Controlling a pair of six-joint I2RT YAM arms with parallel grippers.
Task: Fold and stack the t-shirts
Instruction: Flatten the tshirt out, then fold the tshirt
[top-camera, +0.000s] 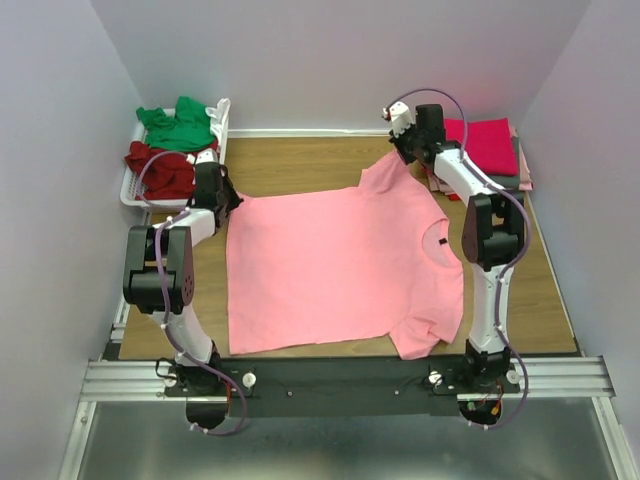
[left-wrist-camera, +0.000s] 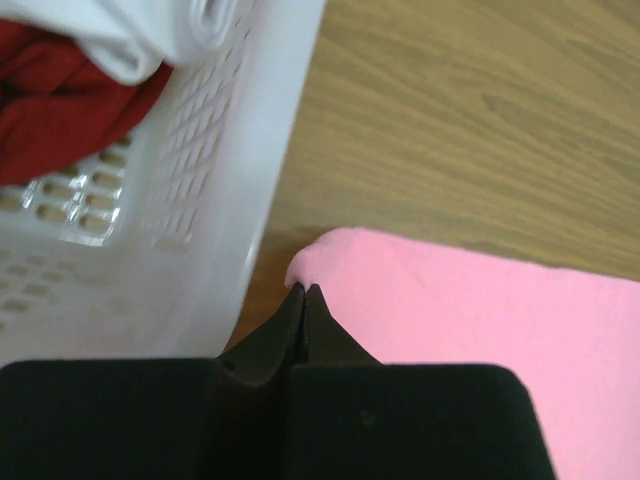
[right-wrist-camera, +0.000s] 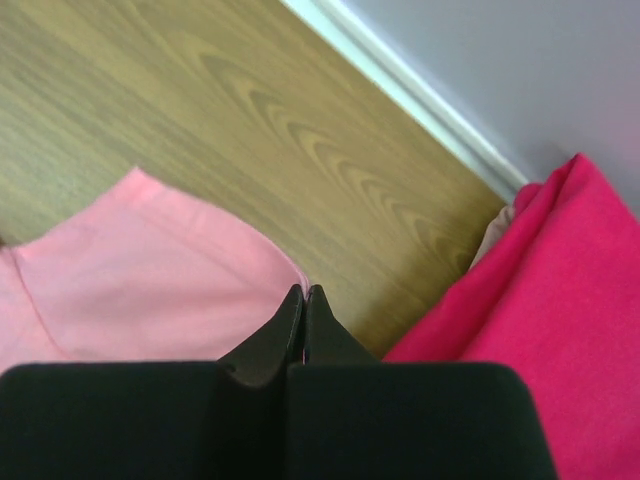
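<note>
A light pink t-shirt (top-camera: 340, 270) lies spread flat on the wooden table, neck with its dark label toward the right. My left gripper (top-camera: 232, 200) is shut on its far left hem corner; the left wrist view shows the closed tips (left-wrist-camera: 303, 288) pinching the pink cloth (left-wrist-camera: 480, 310) beside the basket. My right gripper (top-camera: 398, 152) is shut on the far sleeve's edge, and in the right wrist view the tips (right-wrist-camera: 305, 290) meet at the pink sleeve (right-wrist-camera: 150, 270). A folded magenta t-shirt (top-camera: 490, 140) sits at the back right. Green (top-camera: 178, 125) and dark red (top-camera: 160, 168) t-shirts lie in the basket.
The white slotted basket (top-camera: 135, 190) stands at the back left, its wall (left-wrist-camera: 230, 180) close to my left fingers, with white cloth (left-wrist-camera: 130, 40) over the dark red shirt (left-wrist-camera: 60, 100). The magenta stack (right-wrist-camera: 560, 300) lies just right of my right gripper. Walls enclose three sides.
</note>
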